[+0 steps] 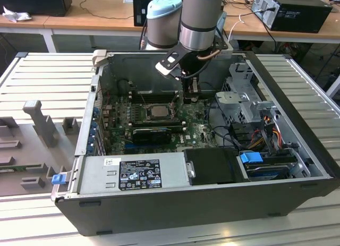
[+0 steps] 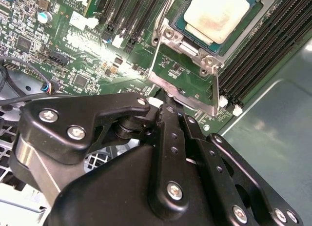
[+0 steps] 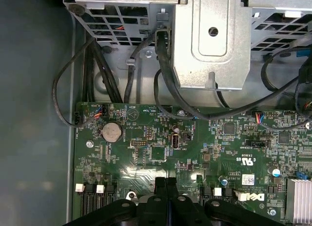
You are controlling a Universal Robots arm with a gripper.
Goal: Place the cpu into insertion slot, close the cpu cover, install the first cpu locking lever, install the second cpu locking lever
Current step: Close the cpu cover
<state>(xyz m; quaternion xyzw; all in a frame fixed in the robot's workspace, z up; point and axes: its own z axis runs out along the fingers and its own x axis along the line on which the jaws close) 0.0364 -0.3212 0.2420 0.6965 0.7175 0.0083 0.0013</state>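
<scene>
The cpu [image 2: 214, 13] lies flat in the insertion slot [image 2: 182, 22] on the green motherboard [image 3: 146, 153], its silver-grey top showing; in the exterior view the cpu [image 1: 157, 111] sits mid-board. The cpu cover [image 2: 174, 35], a dull metal frame, stands open at the side of the socket. A thin wire lever [image 2: 155, 50] runs along one side of the socket, a second lever [image 2: 216, 89] along another. My gripper [image 2: 163, 101] is shut, its black fingertips right at the free edge of the raised cover. The first wrist view shows the gripper [image 3: 166, 183] low over the board, beside the socket.
Black memory slots [image 2: 263, 45] flank the socket. A black graphics card [image 1: 151, 133] lies near the power supply [image 1: 133, 174]. The metal drive cage [image 3: 214, 35] and black cables [image 3: 165, 89] stand close to the arm. The case wall [image 2: 273, 133] borders the board.
</scene>
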